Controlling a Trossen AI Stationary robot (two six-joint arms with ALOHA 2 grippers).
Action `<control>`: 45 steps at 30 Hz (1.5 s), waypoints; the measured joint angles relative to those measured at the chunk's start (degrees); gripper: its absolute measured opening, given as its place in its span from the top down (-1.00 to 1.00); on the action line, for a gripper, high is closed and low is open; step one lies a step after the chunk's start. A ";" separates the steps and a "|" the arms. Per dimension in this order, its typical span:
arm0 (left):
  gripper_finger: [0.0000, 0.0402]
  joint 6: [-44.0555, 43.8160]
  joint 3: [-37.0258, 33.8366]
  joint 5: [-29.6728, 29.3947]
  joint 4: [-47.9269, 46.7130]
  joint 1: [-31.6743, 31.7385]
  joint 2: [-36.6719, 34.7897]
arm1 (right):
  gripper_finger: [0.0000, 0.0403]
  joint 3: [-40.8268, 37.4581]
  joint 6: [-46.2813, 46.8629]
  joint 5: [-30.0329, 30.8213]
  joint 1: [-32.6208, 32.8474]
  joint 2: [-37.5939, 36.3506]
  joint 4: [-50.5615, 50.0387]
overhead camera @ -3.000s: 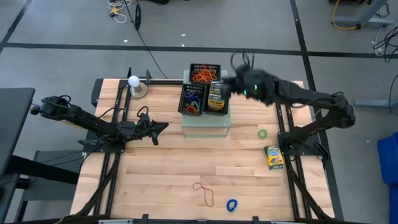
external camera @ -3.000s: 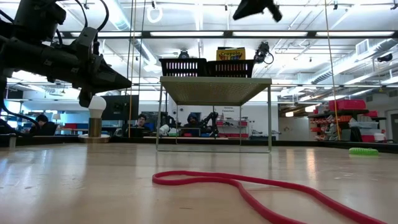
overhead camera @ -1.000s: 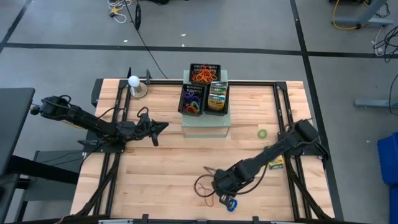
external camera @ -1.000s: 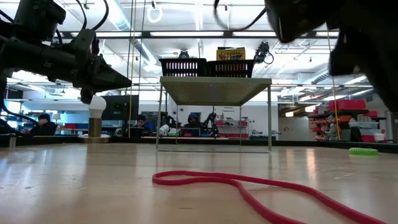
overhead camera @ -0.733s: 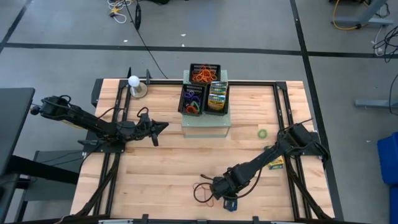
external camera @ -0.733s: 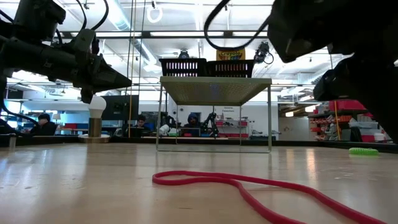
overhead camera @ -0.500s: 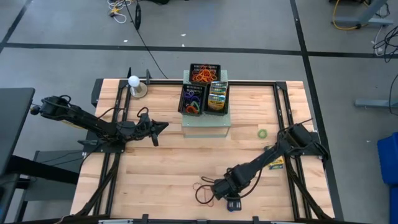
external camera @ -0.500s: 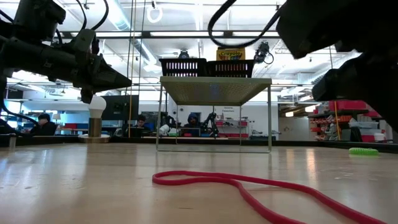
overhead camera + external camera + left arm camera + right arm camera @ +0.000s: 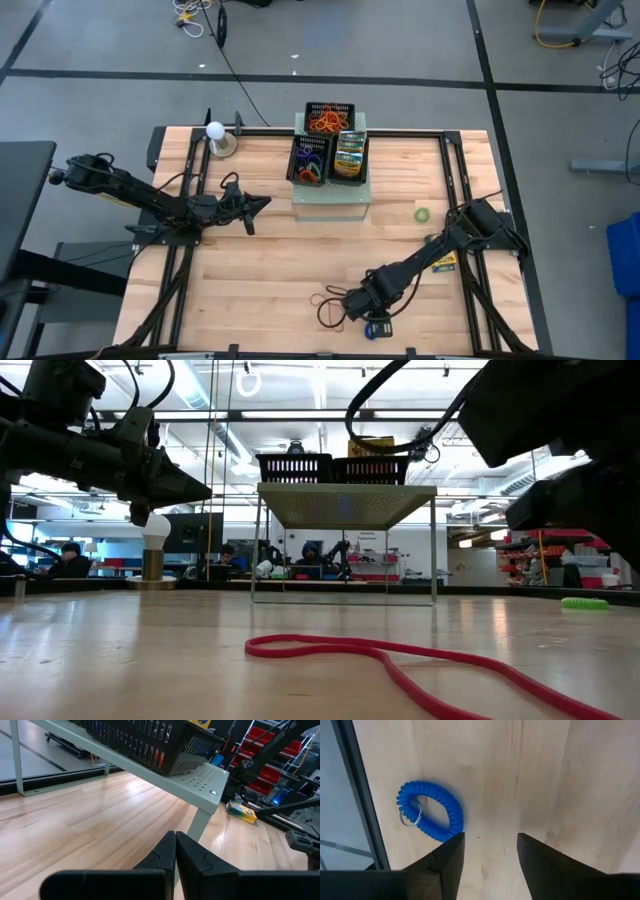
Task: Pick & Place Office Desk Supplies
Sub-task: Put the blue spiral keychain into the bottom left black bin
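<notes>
Blue coiled loop [image 9: 431,817] with a small metal ring lies flat on the wooden tabletop [image 9: 260,250], just beside one finger of the right tool [image 9: 487,852], not between them. Right tool's fingers partly open, low over the tabletop's near edge. Left tool [image 9: 262,203] pressed together, well apart, empty.

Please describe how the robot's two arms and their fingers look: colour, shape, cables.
Both arms are black, slim and jointed, with loose black cables. The left gripper has matte black, angular fingers tapering to a point. The right gripper has the same dark wedge-shaped fingers.
</notes>
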 joint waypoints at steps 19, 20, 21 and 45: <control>0.92 0.00 0.00 -0.02 0.33 0.02 0.00 | 0.06 -3.34 -0.08 -0.11 0.39 -4.87 1.63; 0.92 0.00 0.00 0.00 0.31 0.00 0.00 | 0.06 -4.05 -0.04 -0.52 0.39 -4.87 2.93; 0.92 0.00 0.00 -0.01 0.33 0.01 0.00 | 0.06 -4.74 -0.04 -0.75 0.39 -4.87 4.21; 0.92 -0.02 0.00 0.00 0.39 0.00 0.00 | 0.24 -5.90 5.58 7.41 5.09 -3.72 13.74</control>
